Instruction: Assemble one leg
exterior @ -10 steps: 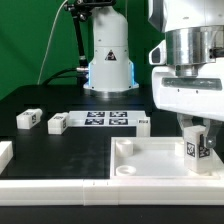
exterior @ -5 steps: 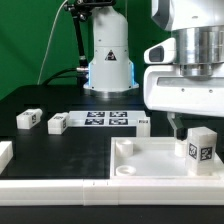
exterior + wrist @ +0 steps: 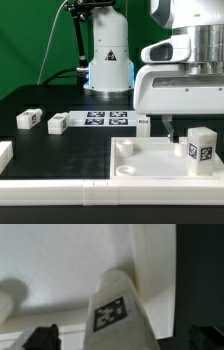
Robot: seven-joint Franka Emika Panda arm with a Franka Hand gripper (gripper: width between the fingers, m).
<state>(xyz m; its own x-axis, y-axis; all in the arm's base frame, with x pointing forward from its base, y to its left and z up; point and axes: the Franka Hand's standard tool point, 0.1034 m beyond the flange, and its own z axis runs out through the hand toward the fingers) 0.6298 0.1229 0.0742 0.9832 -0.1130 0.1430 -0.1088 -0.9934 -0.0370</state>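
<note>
Your claw (image 3: 180, 128) hung spread wide and empty above the tabletop (image 3: 150, 160), clear of the leg (image 3: 200, 148). That leg stood upright in the tabletop's corner toward the exterior view's right, tag facing out. In the wrist view its tagged face (image 3: 112, 313) sat between both fingertips (image 3: 42, 336), untouched. Two more legs (image 3: 28, 119) lay on the counter (image 3: 60, 150) beside the marker board (image 3: 105, 120).

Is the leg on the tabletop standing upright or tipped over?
Upright. The leg stands on end in the tabletop corner, tag facing out, with the open hand above and clear of it.
</note>
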